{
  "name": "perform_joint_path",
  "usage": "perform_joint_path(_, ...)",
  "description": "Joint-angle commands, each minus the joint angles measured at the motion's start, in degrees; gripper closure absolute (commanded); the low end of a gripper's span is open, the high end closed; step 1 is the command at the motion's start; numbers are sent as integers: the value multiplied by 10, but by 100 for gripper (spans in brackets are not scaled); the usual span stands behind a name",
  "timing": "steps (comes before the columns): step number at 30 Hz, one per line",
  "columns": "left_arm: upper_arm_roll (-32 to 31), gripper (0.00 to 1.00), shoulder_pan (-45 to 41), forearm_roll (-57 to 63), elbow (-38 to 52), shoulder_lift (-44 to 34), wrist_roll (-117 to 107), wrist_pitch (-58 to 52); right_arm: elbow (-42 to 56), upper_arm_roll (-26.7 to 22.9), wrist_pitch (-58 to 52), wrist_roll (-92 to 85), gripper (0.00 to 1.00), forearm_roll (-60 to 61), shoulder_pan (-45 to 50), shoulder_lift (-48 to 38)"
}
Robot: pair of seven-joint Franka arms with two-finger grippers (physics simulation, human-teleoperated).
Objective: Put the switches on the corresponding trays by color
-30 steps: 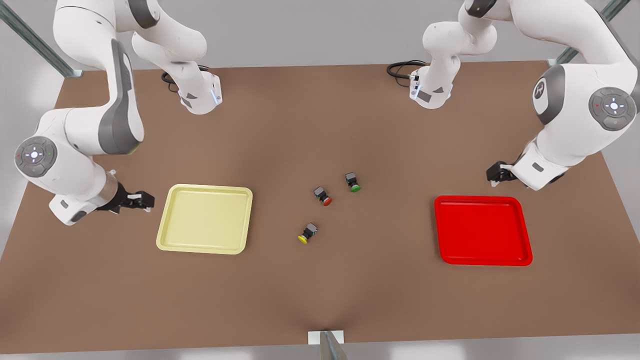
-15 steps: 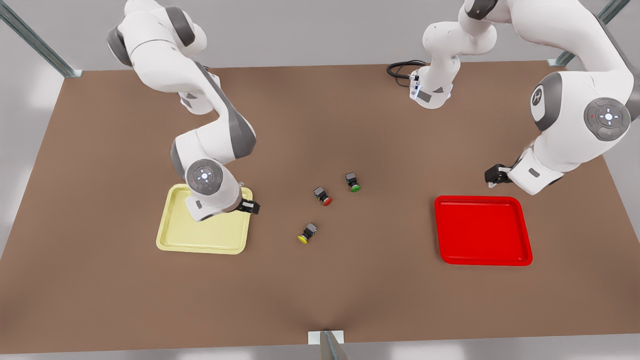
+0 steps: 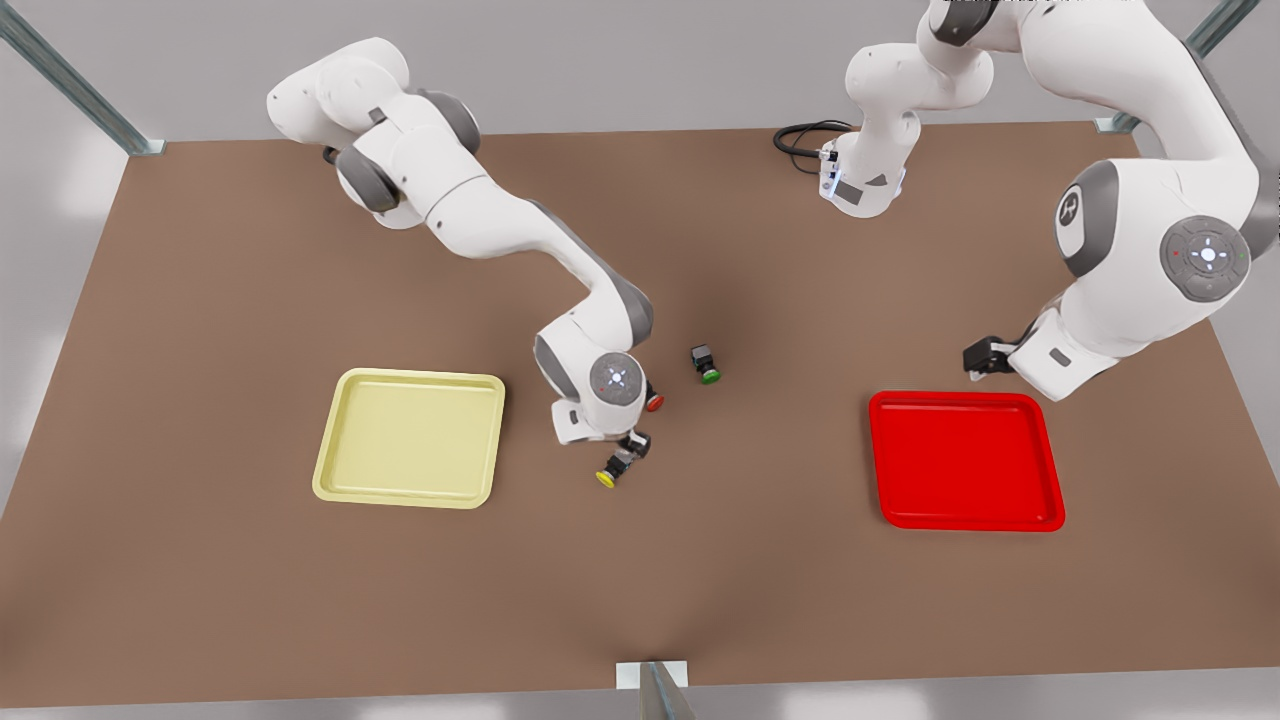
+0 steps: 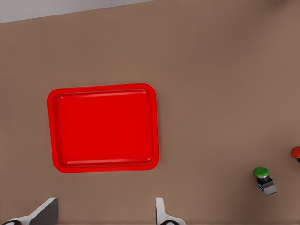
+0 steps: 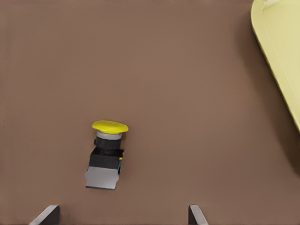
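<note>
Right gripper (image 3: 634,443) open, empty, just above yellow switch (image 3: 615,467); off-centre closing risks knocking switch away. Left gripper (image 3: 981,356) open, empty, waiting near red tray (image 3: 1045,465).

Brown table (image 3: 300,600); black cable (image 3: 800,135) at far edge.

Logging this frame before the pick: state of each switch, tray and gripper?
yellow switch: lying on its side on the table, ungrasped
red switch: on the table, partly hidden by the arm
green switch: on the table, untouched
yellow tray: empty
red tray: empty
right gripper: open, fingers above the yellow switch
left gripper: open, waiting beside the red tray
</note>
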Motion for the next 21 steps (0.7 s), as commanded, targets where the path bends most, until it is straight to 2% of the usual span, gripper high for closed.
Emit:
perform_joint_path(1, 0, 0, 0, 0, 0, 0, 0, 0, -1, -3, 5, 3, 0, -1, 4, 1)
perform_joint_path(3, 0, 0, 0, 0, 0, 0, 0, 1, 2, -17, 17, 21, 0, -2, 5, 12)
perform_joint_path(5, 0, 0, 0, 0, 0, 5, 0, 2, 29, -19, 18, 36, 0, -3, 9, 43)
perform_joint_path(13, 1, 0, 0, 0, 0, 5, 0, 2, 33, -22, 81, 55, 0, -2, 25, 97)
perform_joint_path(21, 0, 0, 0, 0, 0, 5, 0, 2, 31, -22, 97, 62, 0, -1, 20, 99)
